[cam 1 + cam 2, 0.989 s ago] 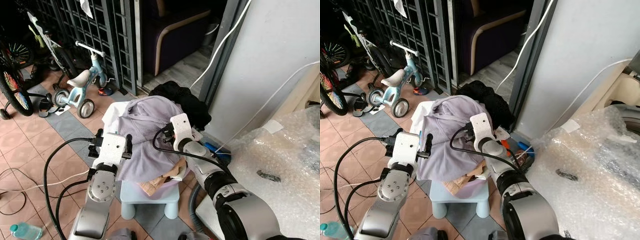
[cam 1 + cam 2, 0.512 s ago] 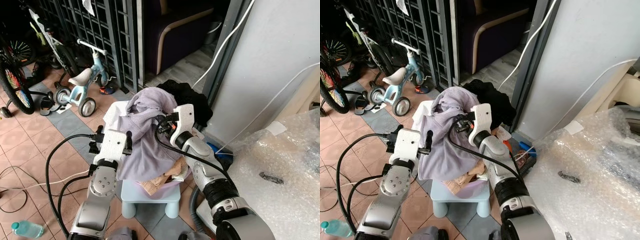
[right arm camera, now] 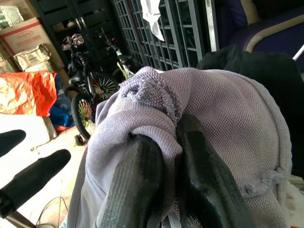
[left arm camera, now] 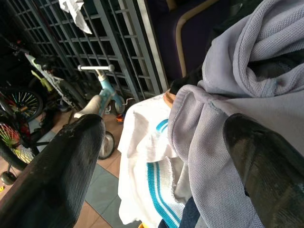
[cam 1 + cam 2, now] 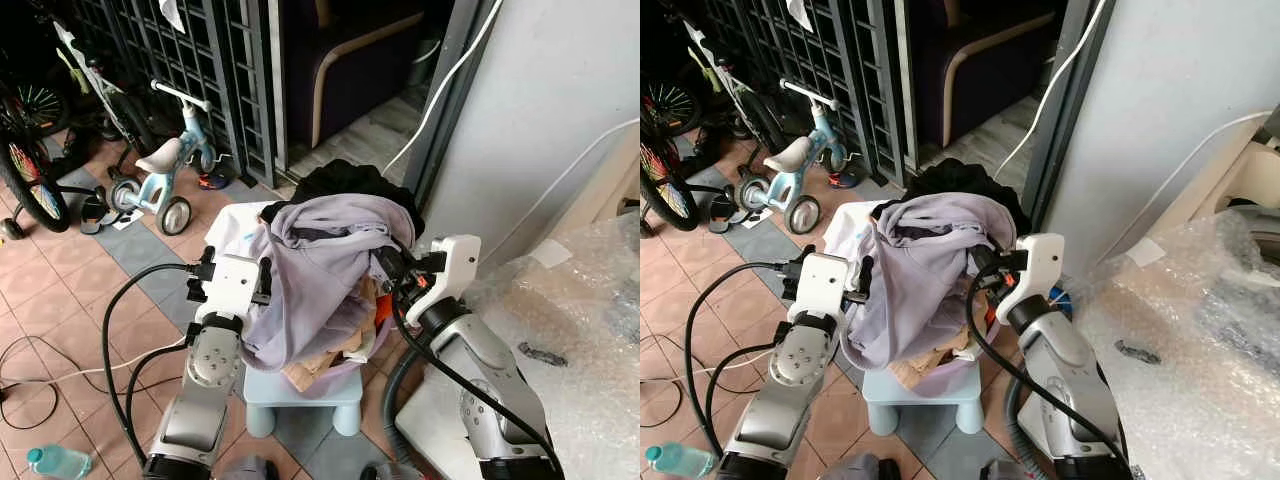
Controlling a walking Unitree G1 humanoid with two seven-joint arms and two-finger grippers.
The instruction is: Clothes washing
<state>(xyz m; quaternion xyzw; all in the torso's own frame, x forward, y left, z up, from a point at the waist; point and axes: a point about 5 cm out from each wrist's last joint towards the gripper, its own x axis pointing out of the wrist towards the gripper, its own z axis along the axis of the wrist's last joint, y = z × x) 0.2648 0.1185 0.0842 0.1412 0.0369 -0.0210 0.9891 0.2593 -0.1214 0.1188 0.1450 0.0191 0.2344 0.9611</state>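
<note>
Right wrist view: the right gripper [image 3: 164,156] pinched the lilac knitted garment [image 3: 228,118] at centre frame; the left gripper [image 4: 156,166] gaped wide.

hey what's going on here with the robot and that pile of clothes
The robot is pulling laundry from a heaped basket on a small pale blue stool. Its right gripper is shut on a fold of the lavender garment, stretching it toward the robot's right. The left gripper is open at the pile's other side, beside a white top with teal stripes, holding nothing. A black garment lies at the back of the pile.
</note>
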